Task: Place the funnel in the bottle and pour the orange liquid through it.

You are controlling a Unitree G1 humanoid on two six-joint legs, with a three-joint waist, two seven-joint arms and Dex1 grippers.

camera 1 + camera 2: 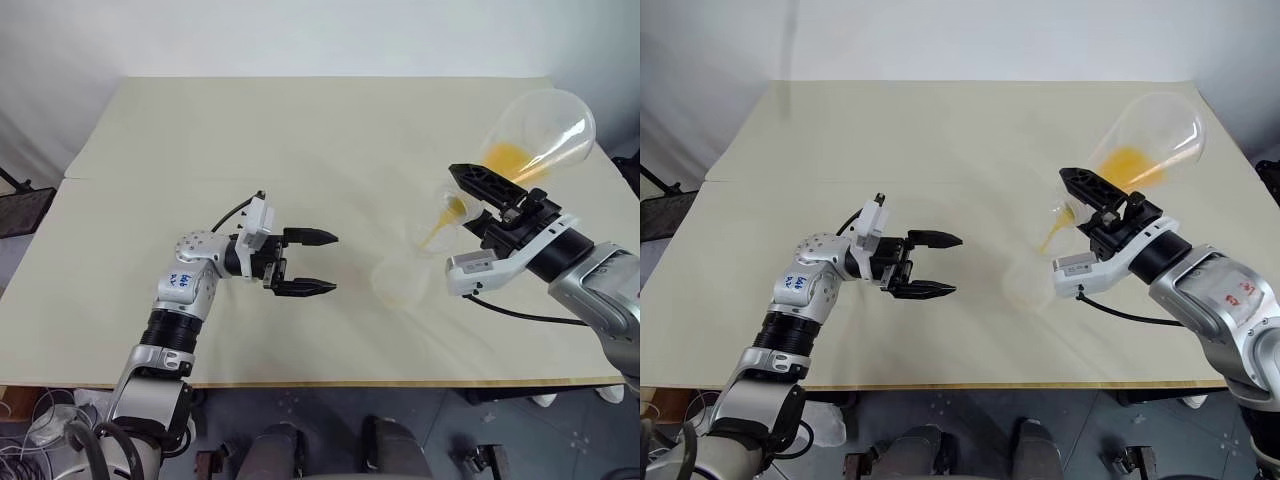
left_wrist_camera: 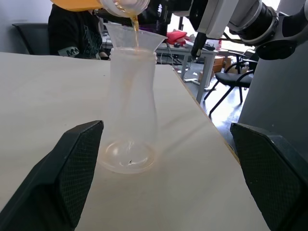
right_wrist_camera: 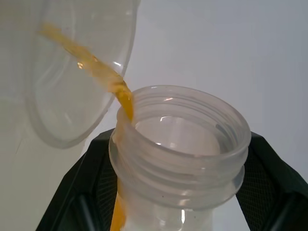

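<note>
Right gripper [image 1: 478, 196]: clamped on tilted flask's neck, mouth just above funnel [image 2: 136, 37].
Orange liquid [image 1: 505, 158]: streamed down into funnel.
Bottle [image 2: 130, 110]: upright on table [image 1: 300, 130], funnel seated in its neck.
Left gripper [image 1: 310, 263]: fingers apart, beside bottle, not touching.

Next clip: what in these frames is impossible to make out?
1. Funnel spout depth: left wrist view, blurred behind the bottle neck's clear wall.
2. Orange liquid collected in the bottle: head views, the bottle is too faint against the table.
3. Pouring flask body: left wrist view, cut off by the top edge.
4. Right gripper contact surfaces: right wrist view, covered by the flask's neck.
</note>
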